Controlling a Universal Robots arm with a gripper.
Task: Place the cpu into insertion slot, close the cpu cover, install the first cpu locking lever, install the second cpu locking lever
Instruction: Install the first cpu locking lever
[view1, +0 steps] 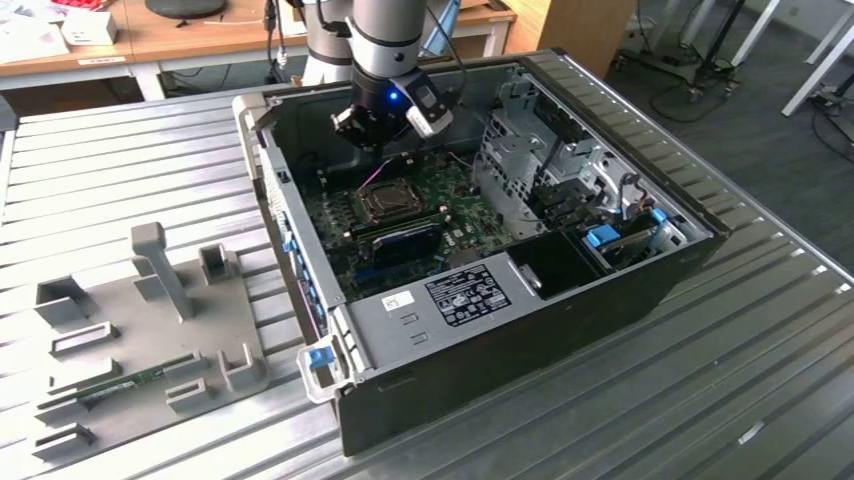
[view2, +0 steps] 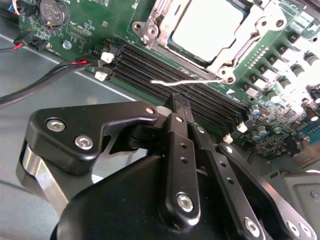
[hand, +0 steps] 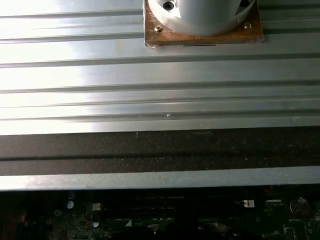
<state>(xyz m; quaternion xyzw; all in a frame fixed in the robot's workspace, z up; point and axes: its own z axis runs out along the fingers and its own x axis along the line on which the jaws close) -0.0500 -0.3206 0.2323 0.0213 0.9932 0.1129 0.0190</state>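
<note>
Jaws pressed shut on nothing, tips just beside a thin wire lever (view2: 185, 81) over the memory slots (view2: 165, 70), cpu (view2: 205, 27) seated in its socket, cpu cover (view2: 243, 36) lowered around it, inside an open computer case (view1: 561, 350) on a ribbed bench (view1: 107, 150)

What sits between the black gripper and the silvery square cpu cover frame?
In the second wrist view, a row of long black memory slots and a thin silver wire lever lie between the gripper and the cpu cover.
</note>
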